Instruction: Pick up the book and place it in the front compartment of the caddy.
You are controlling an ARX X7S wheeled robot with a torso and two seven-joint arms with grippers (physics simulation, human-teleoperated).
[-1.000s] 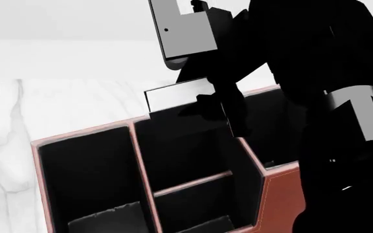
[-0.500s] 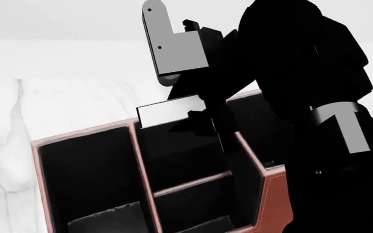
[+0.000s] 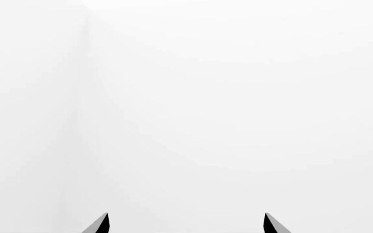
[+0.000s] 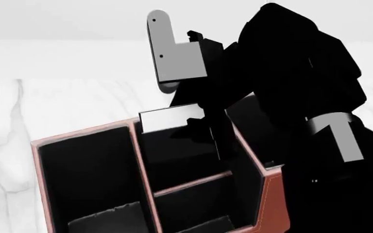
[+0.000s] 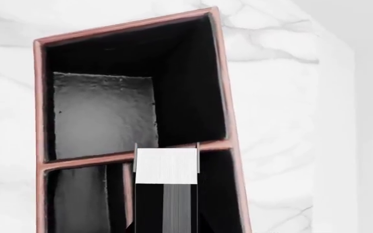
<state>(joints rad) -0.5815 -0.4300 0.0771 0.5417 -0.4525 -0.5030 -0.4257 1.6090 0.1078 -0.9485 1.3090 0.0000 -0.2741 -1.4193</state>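
Only the right claw (image 4: 203, 127) grips the book (image 4: 167, 119), mostly hidden; left claw (image 3: 185, 224) spread.

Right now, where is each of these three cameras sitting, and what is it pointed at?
Head view: up on the robot's head, looking down at the caddy; the black right arm and right gripper show.
Left wrist view: by the left gripper, facing blank white; only two fingertips show.
Right wrist view: above the caddy, looking down the held book.
Head and right wrist views share the book and caddy.
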